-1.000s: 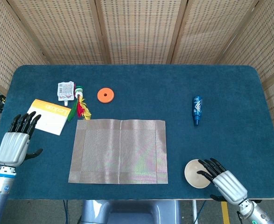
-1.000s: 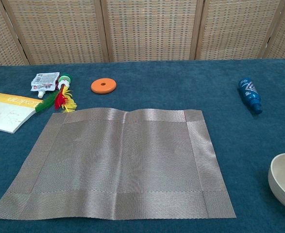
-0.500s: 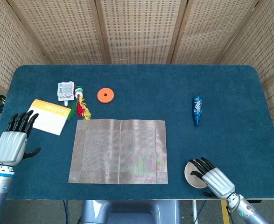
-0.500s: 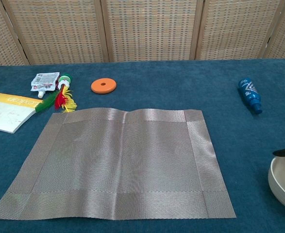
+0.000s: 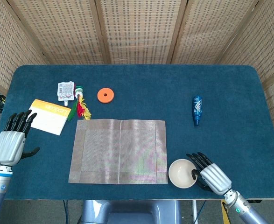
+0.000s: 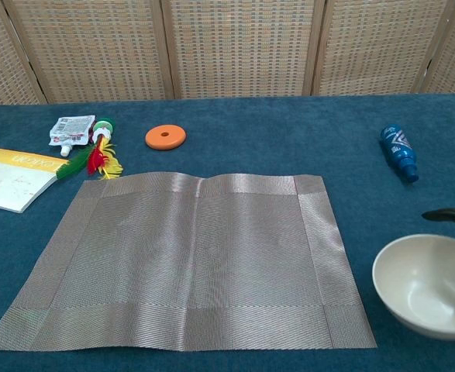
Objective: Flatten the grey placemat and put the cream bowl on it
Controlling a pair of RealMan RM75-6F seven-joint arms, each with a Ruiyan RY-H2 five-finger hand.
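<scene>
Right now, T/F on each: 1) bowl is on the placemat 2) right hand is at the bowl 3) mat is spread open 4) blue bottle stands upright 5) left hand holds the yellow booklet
1) False. The cream bowl is held a little above the blue table cloth, just off the right edge of the grey placemat.
2) True. The right hand is against the bowl's right side, fingers at its rim.
3) True. It lies unfolded, with a faint crease left of centre.
4) False. The blue bottle lies on its side.
5) False. The left hand is clear of the yellow booklet and holds nothing.
</scene>
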